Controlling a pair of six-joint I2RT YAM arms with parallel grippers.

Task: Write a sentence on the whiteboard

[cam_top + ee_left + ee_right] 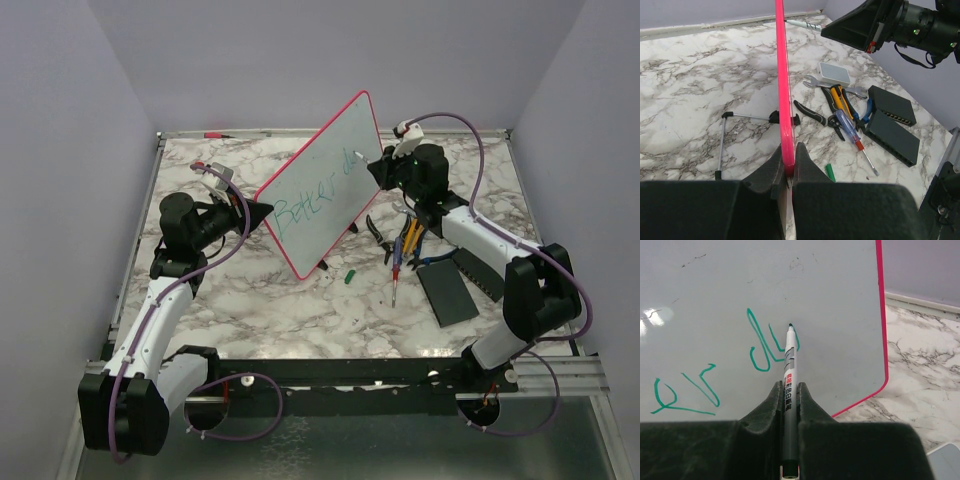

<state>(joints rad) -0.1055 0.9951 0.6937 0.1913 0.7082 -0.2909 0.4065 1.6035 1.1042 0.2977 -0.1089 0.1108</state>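
Observation:
The whiteboard [325,180], white with a red-pink rim, stands tilted on the marble table with green writing "Better" and the start of another word. My left gripper [262,215] is shut on the board's left edge; in the left wrist view the rim [784,90] runs edge-on between my jaws [788,155]. My right gripper [385,168] is shut on a grey marker [789,375], whose tip touches the board face [830,300] beside fresh green strokes [760,347]. A green marker cap [350,276] lies on the table, also in the left wrist view [830,172].
Pliers [817,114], a wrench [812,82], screwdrivers [852,134], a small white box [835,72] and two black rectangular devices [892,127] lie right of the board. The board's metal stand leg [722,145] reaches left. Purple walls enclose the table.

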